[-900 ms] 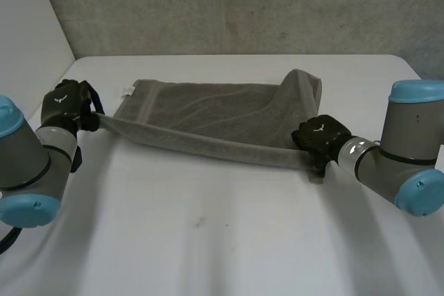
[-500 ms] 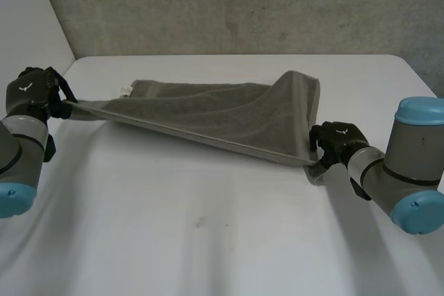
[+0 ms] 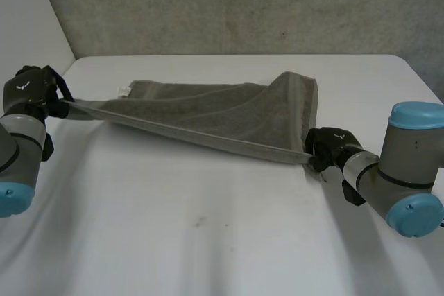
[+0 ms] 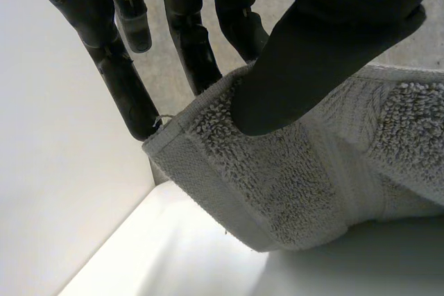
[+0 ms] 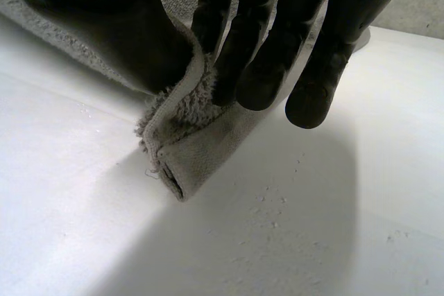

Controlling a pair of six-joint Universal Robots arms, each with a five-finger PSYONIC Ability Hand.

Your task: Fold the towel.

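Observation:
A grey towel (image 3: 222, 119) is stretched across the far half of the white table (image 3: 208, 240), its near edge lifted taut between my two hands. My left hand (image 3: 31, 91) pinches the near left corner of the towel (image 4: 291, 178) between its thumb (image 4: 326, 46) and fingers (image 4: 187, 39), off the table's left side. My right hand (image 3: 326, 145) holds the near right corner (image 5: 187, 150), with the thumb (image 5: 118, 25) and fingers (image 5: 277, 53) pinching the cloth just above the table. The far edge lies on the table, and the right end stands up in a hump.
A small white tag (image 3: 125, 90) sticks out at the towel's far left corner. A grey wall (image 3: 243, 5) runs behind the table. The table's left edge (image 3: 59, 74) is next to my left hand.
My left hand moved out to the left and up, drawing the near edge taut. My right hand shifted a little right, then back toward the towel. The towel's right end stayed about as high.

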